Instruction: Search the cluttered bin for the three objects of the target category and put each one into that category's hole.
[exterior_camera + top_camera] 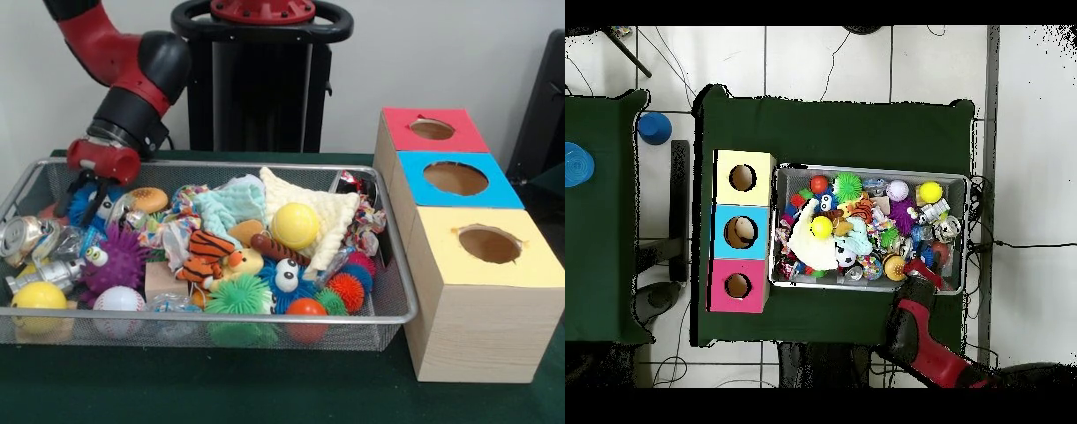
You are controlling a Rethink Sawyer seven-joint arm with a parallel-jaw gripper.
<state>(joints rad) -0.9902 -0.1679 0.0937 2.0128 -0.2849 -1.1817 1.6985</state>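
Toys fill the wire bin (18,190) on the green table (265,389) in the front view: a yellow ball (295,225) resting on a cream cloth (331,216), a striped tiger toy (207,252), a purple spiky ball with eyes (110,261), a green spiky ball (237,296), a blue spiky creature with eyes (287,278), an orange ball (305,309), a white baseball (118,300), a second yellow ball (37,296) at the left corner and a crushed can (22,237). Which 3 belong to the target category cannot be told. The gripper (88,190) reaches down into the bin's far left corner among the toys, and its black fingers (100,193) are spread apart. Just right of the bin stands a row of 3 wooden boxes, each with 1 round hole in its top: a red box (406,141) farthest, a blue box (415,190) in the middle, and a yellow box (530,265) nearest.

From overhead, the bin (969,200) lies at the middle of the table (835,125), with the yellow box (760,165), blue box (723,245) and red box (725,300) stacked in a column touching its left side. The red and black arm (915,330) comes up from the bottom edge, and the gripper (923,272) sits over the bin's lower right part. The yellow ball (822,227) lies on the cream cloth (803,240) near the boxes; the other yellow ball (930,192) sits in the upper right corner.
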